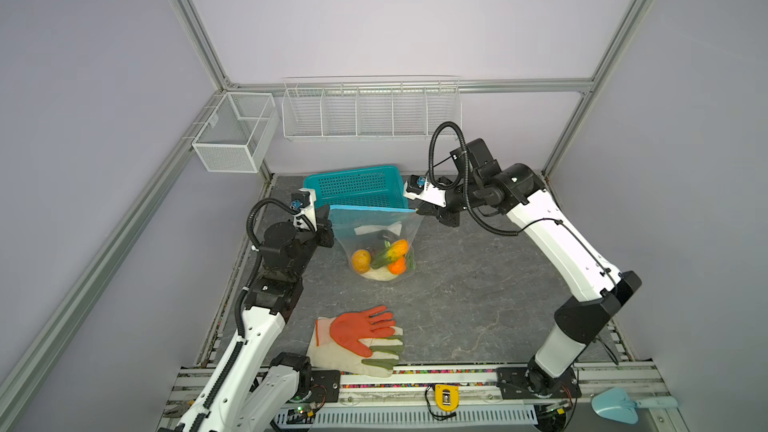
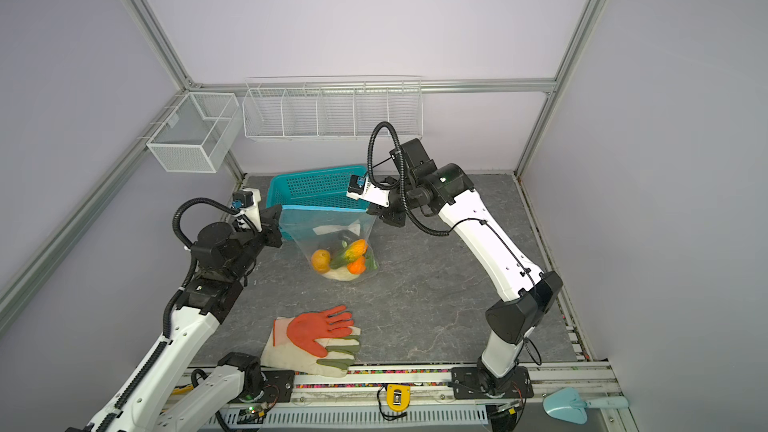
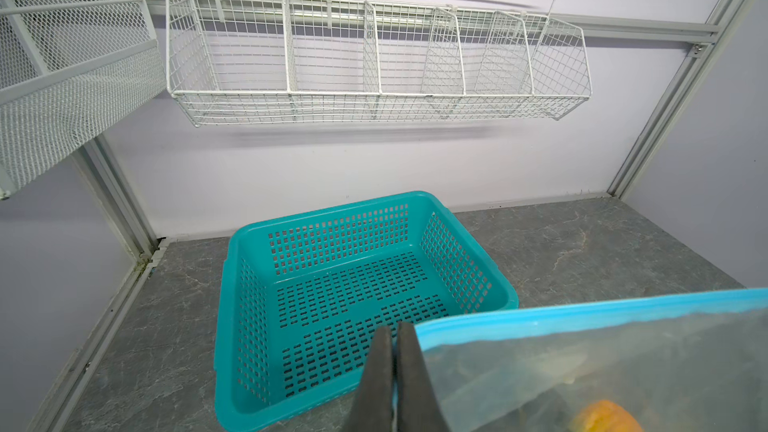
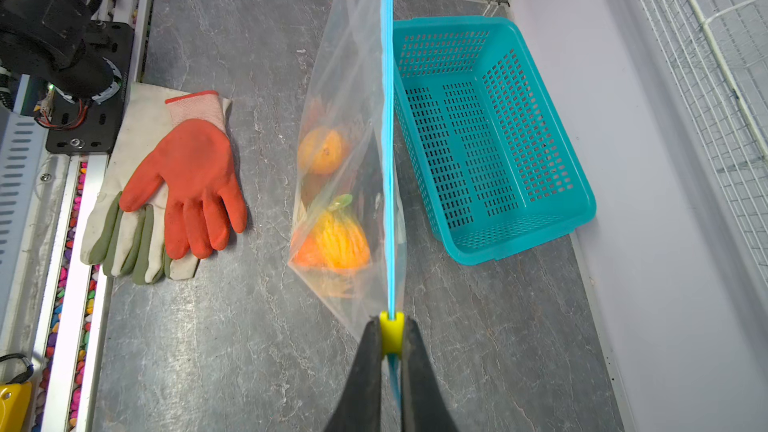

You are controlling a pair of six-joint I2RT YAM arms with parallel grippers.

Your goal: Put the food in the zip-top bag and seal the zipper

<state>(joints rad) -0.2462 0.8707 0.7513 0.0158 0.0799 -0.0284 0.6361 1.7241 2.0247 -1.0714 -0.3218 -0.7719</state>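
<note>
The zip-top bag (image 1: 376, 238) hangs upright just in front of the teal basket (image 1: 357, 189), stretched between both arms; the food (image 1: 384, 259) sits bunched low inside it; the zipper (image 1: 372, 210) runs taut along its top edge, close to the basket's front wall; the left gripper (image 3: 395, 334) is pinched narrow on the bag's corner by the basket's left front corner; the right gripper (image 4: 391, 338) is clamped on the yellow slider tab (image 4: 391, 328) off the basket's right front corner; the work gloves (image 1: 359, 340) lie well apart from the basket, on the near side of the bag.
</note>
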